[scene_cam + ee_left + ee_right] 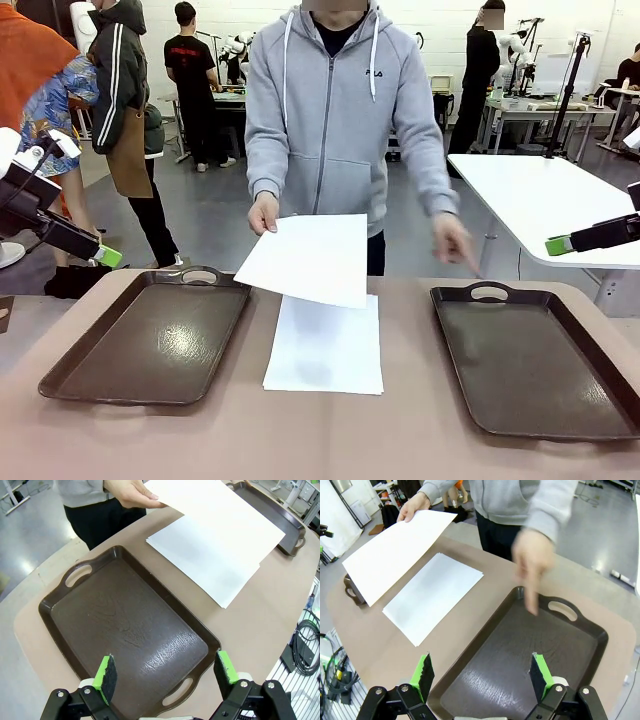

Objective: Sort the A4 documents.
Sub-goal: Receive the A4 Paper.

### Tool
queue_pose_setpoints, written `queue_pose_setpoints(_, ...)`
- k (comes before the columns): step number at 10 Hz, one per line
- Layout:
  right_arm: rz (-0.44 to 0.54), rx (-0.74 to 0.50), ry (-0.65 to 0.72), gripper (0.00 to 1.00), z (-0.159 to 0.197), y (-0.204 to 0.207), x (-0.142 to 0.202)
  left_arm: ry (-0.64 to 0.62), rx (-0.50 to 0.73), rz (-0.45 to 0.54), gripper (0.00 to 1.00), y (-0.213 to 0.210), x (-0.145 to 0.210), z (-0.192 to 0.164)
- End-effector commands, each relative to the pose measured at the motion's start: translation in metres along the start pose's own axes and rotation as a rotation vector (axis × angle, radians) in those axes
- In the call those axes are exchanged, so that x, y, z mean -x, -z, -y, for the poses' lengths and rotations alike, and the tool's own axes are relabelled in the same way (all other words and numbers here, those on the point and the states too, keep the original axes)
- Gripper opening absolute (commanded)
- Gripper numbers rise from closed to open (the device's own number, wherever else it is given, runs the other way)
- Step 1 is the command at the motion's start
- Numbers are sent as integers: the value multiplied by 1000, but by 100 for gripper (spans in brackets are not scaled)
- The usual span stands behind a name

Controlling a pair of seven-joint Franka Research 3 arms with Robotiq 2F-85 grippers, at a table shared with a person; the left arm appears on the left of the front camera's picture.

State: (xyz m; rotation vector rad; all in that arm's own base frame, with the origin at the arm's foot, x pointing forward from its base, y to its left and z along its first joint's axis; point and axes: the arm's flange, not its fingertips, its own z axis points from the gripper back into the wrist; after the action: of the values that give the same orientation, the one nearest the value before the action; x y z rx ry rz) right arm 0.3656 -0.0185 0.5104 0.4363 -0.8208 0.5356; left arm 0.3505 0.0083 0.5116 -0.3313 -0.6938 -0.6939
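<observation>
Left tool (167, 672) jaws apart, gripping nothing, faces left tray (125, 630). Right tool (482, 675) jaws apart too, faces right tray (520, 665). Flat sheet (323, 345) lies on table (420, 440) between trays, long axis running from robot toward person. Raised sheet (305, 258) in person's hand (263, 213), above it, turned slightly askew.

On my tabletop (400, 440) the left tray (150, 340) and the right tray (530, 360) lie well apart, with a flat sheet (325, 350) on the tabletop between them. The person (335, 110) stands behind the far edge; their holding hand (263, 213) keeps a held sheet (305, 260) in the air over the flat sheet's far end, and their pointing hand (455, 240) reaches toward the right tray's far edge. My left gripper (110, 257) hangs raised by the left tray, my right gripper (560, 244) by the right tray.
</observation>
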Motion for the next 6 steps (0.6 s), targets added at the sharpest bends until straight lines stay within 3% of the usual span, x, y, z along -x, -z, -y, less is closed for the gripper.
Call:
queue_pose_setpoints(1,2,-10,7,100,-1,3,0,0,7,2,100,0,0,0)
queue_pose_setpoints(6,2,-10,7,100,-1,3,0,0,7,2,100,0,0,0)
